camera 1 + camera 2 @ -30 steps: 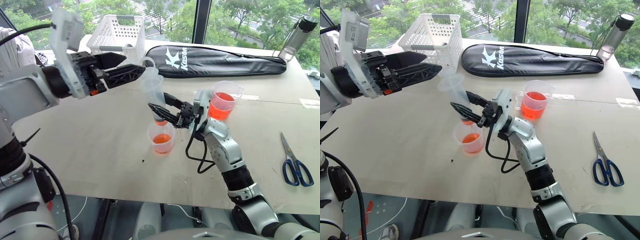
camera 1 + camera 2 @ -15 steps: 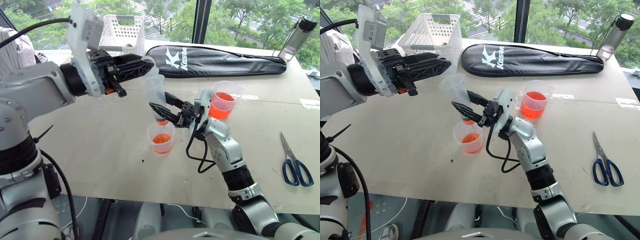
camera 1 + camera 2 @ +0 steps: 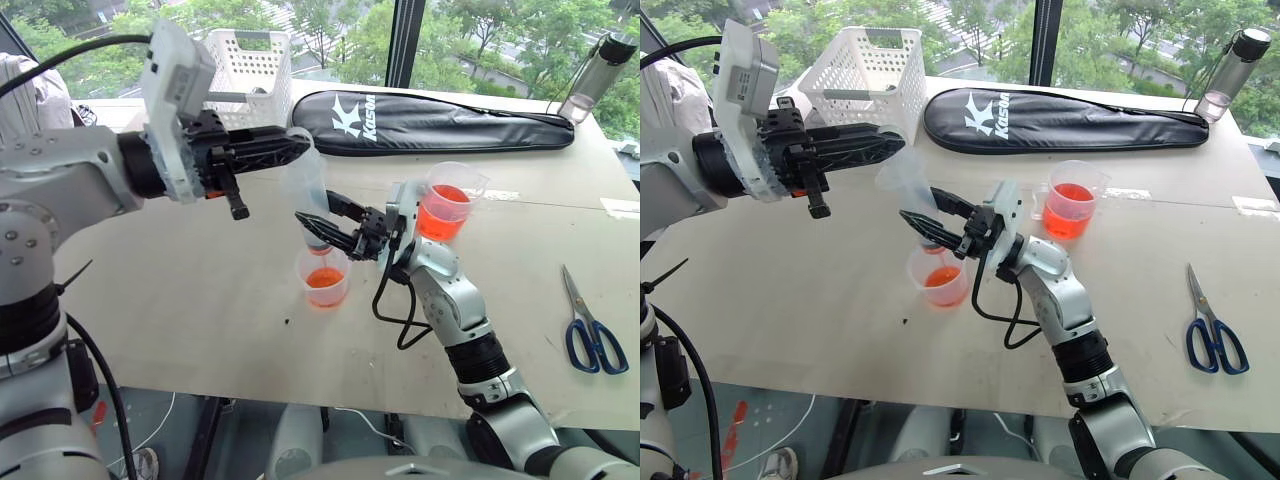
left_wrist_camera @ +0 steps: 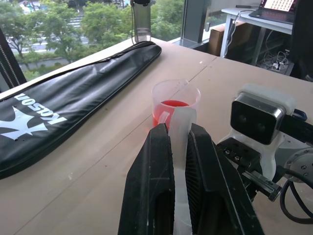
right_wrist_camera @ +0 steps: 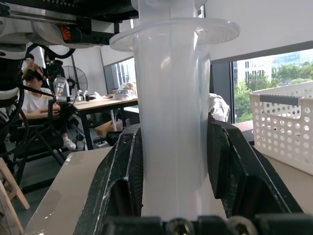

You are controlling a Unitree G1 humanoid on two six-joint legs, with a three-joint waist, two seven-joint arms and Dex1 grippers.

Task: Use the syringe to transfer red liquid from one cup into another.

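The right gripper is clamped around the barrel of the syringe, holding it nearly upright with its nozzle just above the short cup, which already has red liquid in its bottom. The left gripper has its fingers pinched on the plunger's top end. The taller handled cup, also part full, stands behind the right arm.

The step in hand looks like pushing the plunger down to empty the syringe. To do it well, the push should run straight along the barrel — any sideways pull would swing the nozzle off the cup's mouth. The right grip must hold firm so the barrel does not slide down, and a slow press should keep the liquid from splashing over the low rim.

The table is pale bare wood — a pair of blue-handled scissors lies well to the right. Further back lie a long black bag, a white basket and a clear bottle. Large windows behind show green trees.
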